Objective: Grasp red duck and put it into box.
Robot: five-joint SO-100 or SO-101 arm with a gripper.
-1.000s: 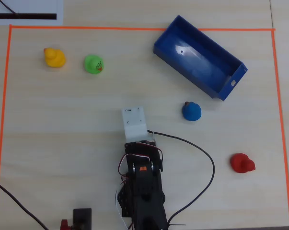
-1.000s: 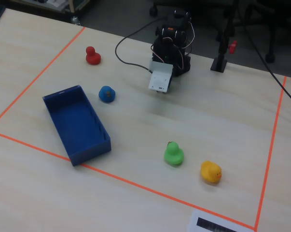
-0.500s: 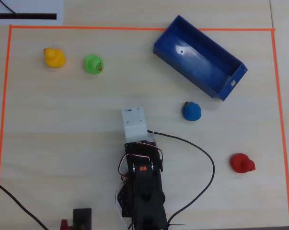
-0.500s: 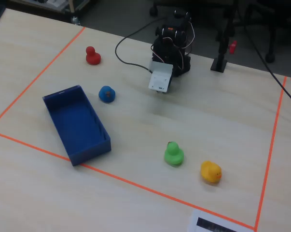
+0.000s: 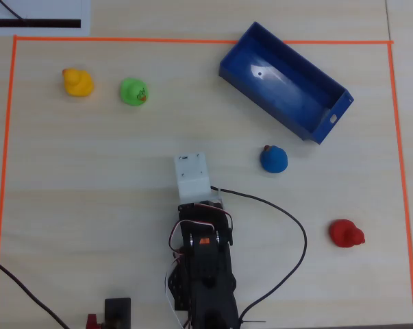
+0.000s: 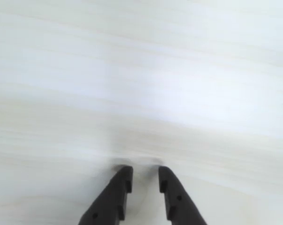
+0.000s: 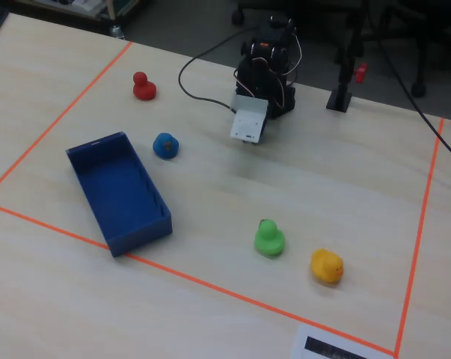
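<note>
Lying well off to the right of the nearly closed, empty gripper (image 6: 144, 179) in the overhead view: red duck (image 5: 346, 234), box (image 5: 309, 113) beyond.

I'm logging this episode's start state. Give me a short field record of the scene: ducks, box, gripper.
red duck: on table, untouched
blue duck: between arm and box
green duck: beside yellow duck
box: empty, angled across the tape border
gripper: slightly open over bare table, holding nothing
</note>
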